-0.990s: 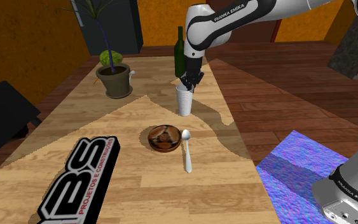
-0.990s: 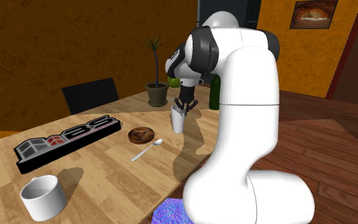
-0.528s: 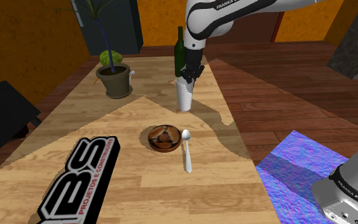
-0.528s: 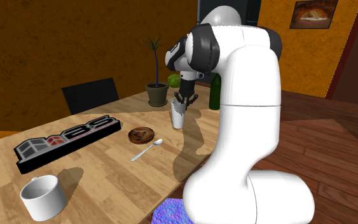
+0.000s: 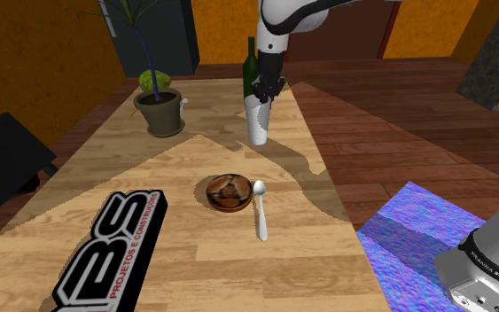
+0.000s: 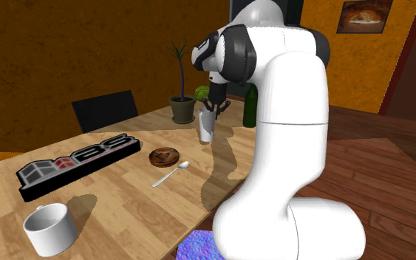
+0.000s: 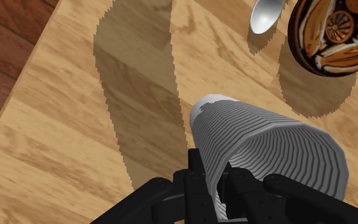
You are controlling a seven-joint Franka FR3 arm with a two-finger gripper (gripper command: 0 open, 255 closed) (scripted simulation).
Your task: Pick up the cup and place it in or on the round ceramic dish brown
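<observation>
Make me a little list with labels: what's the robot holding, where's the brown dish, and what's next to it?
Holding: white ribbed cup
Pincer: shut on the cup's rim
Brown dish: on the table, apart from the cup
Next to dish: spoon
Also there: green bottle, potted plant

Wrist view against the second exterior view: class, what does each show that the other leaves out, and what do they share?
Wrist view's own: the cup's ridged white wall up close, and how the gripper clasps its rim, one finger inside, one outside. Second exterior view's own: the white arm, a white mug, a black sign, a potted plant and a green bottle. Shared: the cup, the brown dish, the spoon and the wooden table.
</observation>
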